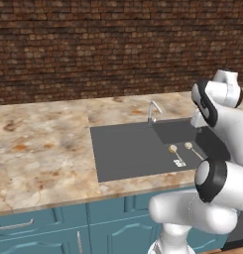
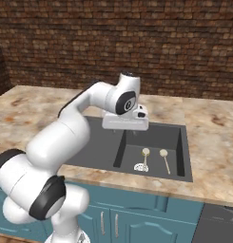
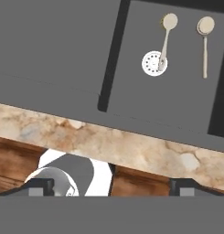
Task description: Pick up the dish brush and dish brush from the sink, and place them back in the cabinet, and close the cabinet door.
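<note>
I had the gripper (image 3: pixel 111 185) hanging high above the sink (image 3: pixel 54 50), fingers spread wide and empty, so the hand camera could take in the whole basin. Both dish brushes lay flat on the basin floor, well below the hand: one brush (image 3: pixel 165 39) with its handle tip over the drain (image 3: pixel 154 63), the other brush (image 3: pixel 205 43) just beside it, apart.

You have open air above the sink (image 2: pixel 103 142), so a straight drop into its deep basin is free. Its dark walls hem the two dish brushes (image 3: pixel 164 39) on every side. The faucet (image 1: pixel 152 112) stands at the sink's back rim, and the brick wall (image 2: pixel 137 42) rises behind it
</note>
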